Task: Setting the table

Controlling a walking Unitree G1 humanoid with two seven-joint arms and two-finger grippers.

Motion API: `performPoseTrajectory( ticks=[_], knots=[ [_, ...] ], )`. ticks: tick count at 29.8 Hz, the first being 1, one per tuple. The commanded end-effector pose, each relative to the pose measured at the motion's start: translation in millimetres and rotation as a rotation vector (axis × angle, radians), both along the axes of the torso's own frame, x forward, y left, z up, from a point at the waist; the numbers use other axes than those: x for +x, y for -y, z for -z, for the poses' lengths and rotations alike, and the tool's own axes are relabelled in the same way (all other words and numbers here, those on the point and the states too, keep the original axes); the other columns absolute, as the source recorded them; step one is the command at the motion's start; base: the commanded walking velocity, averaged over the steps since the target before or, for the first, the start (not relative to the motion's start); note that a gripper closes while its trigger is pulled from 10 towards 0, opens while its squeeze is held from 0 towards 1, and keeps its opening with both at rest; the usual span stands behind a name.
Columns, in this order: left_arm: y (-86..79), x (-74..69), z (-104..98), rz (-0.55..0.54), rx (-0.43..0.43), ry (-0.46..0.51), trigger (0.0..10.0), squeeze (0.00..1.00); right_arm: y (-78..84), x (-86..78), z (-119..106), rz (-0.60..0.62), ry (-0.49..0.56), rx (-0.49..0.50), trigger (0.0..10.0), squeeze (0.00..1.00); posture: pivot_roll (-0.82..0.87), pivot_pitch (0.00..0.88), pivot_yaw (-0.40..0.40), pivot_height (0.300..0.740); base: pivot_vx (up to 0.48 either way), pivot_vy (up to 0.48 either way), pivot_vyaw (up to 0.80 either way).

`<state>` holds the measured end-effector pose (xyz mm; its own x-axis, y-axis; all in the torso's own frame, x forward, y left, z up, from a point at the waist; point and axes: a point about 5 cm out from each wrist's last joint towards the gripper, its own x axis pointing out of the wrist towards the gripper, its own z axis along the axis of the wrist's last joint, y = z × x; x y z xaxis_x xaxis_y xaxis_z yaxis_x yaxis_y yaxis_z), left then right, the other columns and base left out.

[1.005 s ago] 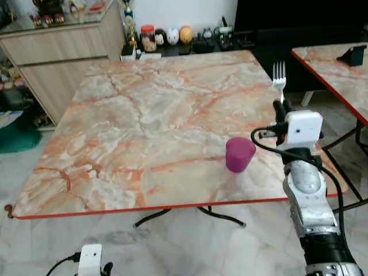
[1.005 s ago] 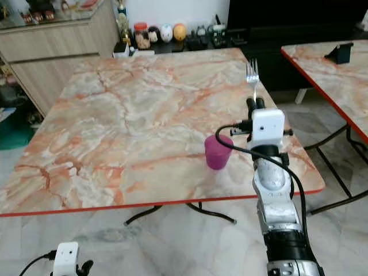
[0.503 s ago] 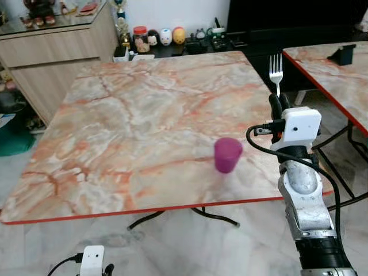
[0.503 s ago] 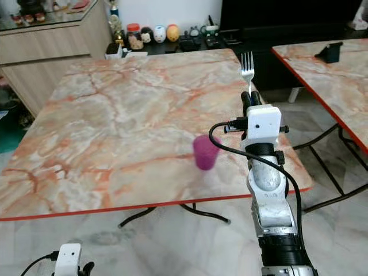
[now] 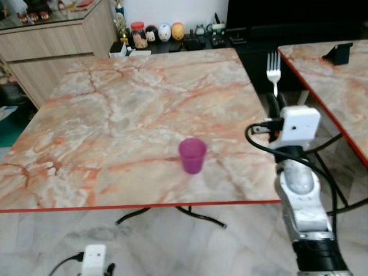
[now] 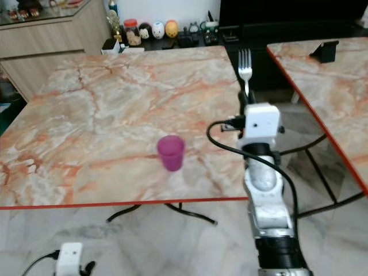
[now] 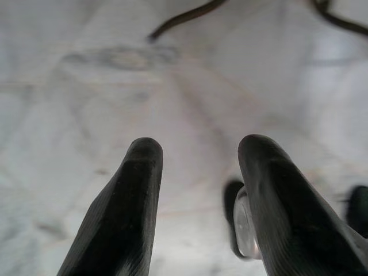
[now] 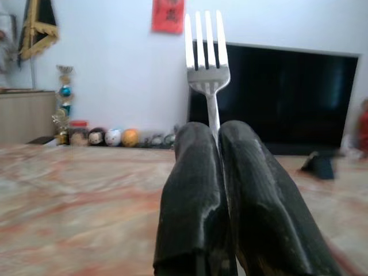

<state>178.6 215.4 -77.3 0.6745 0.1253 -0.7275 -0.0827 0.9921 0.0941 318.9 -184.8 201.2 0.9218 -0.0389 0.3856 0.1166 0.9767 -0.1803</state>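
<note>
Right end effector [image 6: 246, 103] clenches an upright fork [image 6: 245, 65]; left end effector [image 7: 198, 167] parted; pink cup [image 6: 171, 152] on table [image 6: 115, 92].

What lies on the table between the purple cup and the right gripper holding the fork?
Nothing: between the cup and the right gripper with its fork, the eye views show bare table.

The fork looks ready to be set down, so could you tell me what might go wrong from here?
1. The fork stands upright, pinched only by its handle in the right gripper, so it may pivot or slip as it is lowered.
2. The right gripper hovers at the table's right edge; a fork laid there could slide off.
3. The purple cup stands nearby; a sideways sweep might topple it.
</note>
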Motion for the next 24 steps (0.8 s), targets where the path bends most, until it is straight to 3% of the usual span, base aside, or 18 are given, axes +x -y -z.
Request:
performPoseTrajectory(
  ticks=[1, 24],
  knots=[
    [-8.8, -2.0, -0.7, -0.004, 0.022, -0.009, 10.0, 0.0, -7.8, 0.8, -6.8, -0.028, 0.024, 0.01, 10.0, 0.0, -0.08, 0.0, 0.063, 0.714, 0.0, -0.48, 0.0],
    [-12.4, 0.6, -3.1, -0.03, 0.019, 0.011, 10.0, 0.0, -7.1, 4.7, -12.9, -0.016, 0.028, 0.014, 10.0, 0.0, -0.09, 0.0, 0.074, 0.714, 0.0, -0.472, 0.0]
  ],
)
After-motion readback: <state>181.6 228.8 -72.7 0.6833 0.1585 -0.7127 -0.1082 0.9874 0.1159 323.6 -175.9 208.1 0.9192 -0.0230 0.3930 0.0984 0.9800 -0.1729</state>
